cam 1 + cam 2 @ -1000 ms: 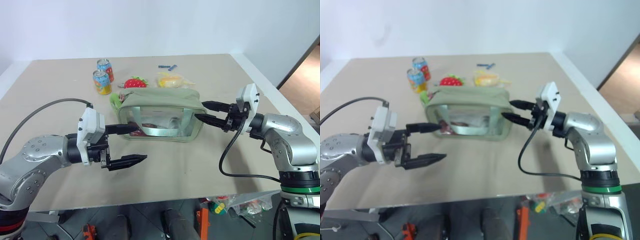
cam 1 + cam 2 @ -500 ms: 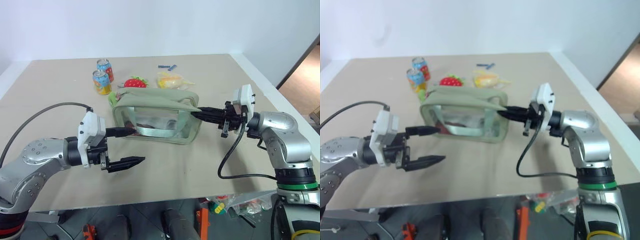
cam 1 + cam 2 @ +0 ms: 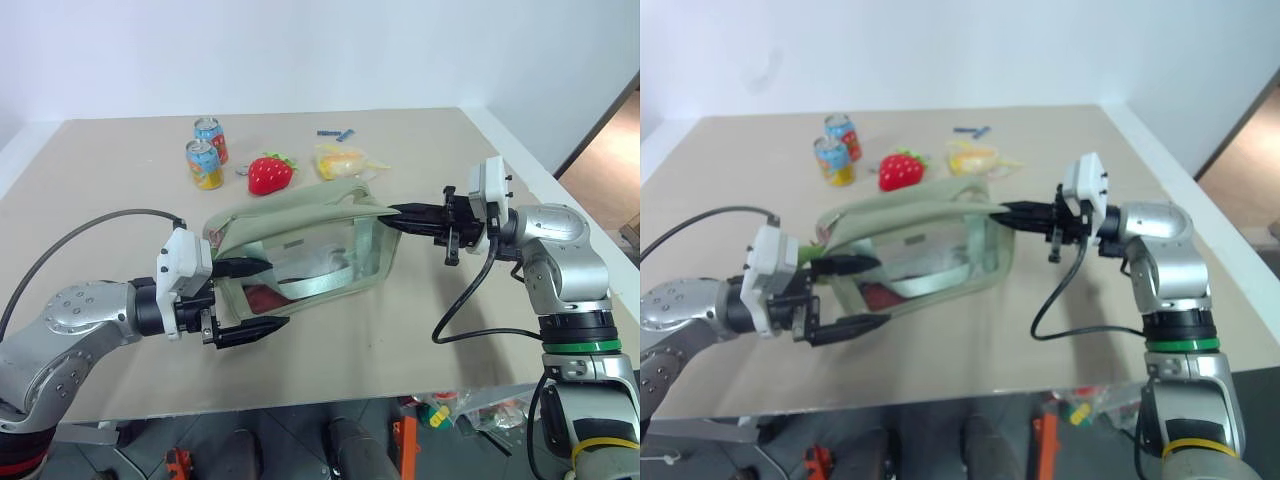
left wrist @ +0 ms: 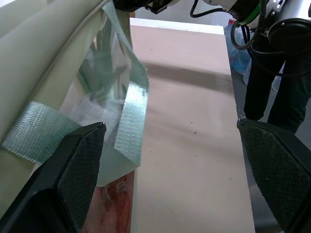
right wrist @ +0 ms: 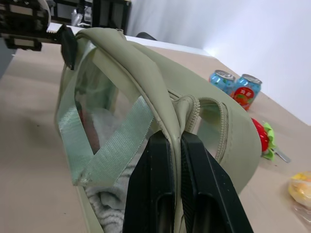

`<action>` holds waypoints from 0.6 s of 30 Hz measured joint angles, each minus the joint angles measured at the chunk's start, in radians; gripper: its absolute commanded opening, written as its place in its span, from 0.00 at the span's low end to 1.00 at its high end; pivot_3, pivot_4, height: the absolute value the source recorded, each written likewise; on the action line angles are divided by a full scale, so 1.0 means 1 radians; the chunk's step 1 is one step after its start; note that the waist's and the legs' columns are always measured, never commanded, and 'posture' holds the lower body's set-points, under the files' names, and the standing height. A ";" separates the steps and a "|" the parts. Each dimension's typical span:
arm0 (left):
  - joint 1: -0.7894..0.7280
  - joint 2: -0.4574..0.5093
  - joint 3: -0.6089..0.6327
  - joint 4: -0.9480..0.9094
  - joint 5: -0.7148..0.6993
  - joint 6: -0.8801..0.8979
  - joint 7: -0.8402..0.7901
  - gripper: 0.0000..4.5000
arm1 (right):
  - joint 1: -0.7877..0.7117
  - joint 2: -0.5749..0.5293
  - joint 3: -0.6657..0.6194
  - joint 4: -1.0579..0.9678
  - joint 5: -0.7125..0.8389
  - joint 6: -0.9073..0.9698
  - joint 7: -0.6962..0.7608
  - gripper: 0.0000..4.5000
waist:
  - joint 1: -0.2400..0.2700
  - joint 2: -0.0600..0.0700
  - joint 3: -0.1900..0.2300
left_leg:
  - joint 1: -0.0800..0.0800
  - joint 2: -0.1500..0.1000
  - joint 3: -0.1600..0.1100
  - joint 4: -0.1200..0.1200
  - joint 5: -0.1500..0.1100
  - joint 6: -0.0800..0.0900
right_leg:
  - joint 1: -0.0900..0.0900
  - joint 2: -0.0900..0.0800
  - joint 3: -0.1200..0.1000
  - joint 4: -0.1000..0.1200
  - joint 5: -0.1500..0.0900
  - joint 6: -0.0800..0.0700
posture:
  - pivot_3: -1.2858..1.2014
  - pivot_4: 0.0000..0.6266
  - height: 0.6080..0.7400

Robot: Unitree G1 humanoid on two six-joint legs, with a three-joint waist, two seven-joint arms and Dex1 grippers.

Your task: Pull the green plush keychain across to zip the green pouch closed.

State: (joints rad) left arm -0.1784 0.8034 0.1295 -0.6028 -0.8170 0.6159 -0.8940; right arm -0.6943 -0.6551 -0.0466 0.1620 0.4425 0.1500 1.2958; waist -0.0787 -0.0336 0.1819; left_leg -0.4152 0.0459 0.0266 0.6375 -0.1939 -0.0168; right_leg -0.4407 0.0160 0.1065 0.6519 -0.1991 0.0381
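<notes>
- The green pouch (image 3: 300, 255) sits near the middle of the table (image 3: 400, 340), standing askew on its base so that its clear side window faces the camera and shows a pale strap and something reddish inside.
- The right gripper (image 3: 395, 215) is clenched on the fabric at the pouch's top right corner, beside the end of the zipper; in the right wrist view the two black fingers (image 5: 155, 194) pinch a fold of the sage-green fabric between them.
- The green plush keychain (image 3: 820, 258) seems to be the small lime-green bit at the pouch's left end, just behind the left gripper, but most of it is hidden and I cannot be sure.
- The left gripper (image 3: 255, 297) hangs at the pouch's lower left corner with its fingers spread wide, the upper one against the window and the lower one near the table; it grasps nothing.
- Behind the pouch lie a red strawberry plush (image 3: 270, 174) and a yellow packet (image 3: 340, 160).
- Two drink cans (image 3: 206, 152) stand together at the left, well apart from the pouch.
- A small blue object (image 3: 336, 133) lies near the far edge.
</notes>
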 measured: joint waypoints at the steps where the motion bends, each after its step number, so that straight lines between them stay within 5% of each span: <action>1: 0.008 0.000 0.002 -0.001 0.002 -0.002 0.001 1.00 | 0.000 0.000 -0.001 -0.002 0.006 0.011 -0.008 0.01 | 0.000 0.000 0.000 | 0.000 0.000 0.000 0.000 0.000 0.000 | 0.000 0.000 0.000 0.000 0.000 0.000 | 0.52 0.24 1.00; 18: 0.009 0.000 0.004 -0.004 0.015 -0.010 -0.011 1.00 | 0.061 -0.033 -0.050 -0.082 0.025 0.066 -0.076 0.01 | 0.000 0.000 0.000 | 0.000 0.000 0.000 0.000 0.000 0.000 | 0.000 0.000 0.000 0.000 0.000 0.000 | 0.52 0.24 1.00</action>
State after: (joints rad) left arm -0.1691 0.8034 0.1336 -0.6070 -0.8023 0.6062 -0.9051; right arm -0.6332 -0.6886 -0.0964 0.0797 0.4679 0.2157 1.2200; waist -0.0786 -0.0336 0.1819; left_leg -0.4153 0.0458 0.0268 0.6379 -0.1939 -0.0168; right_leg -0.4406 0.0158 0.1067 0.6519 -0.1989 0.0384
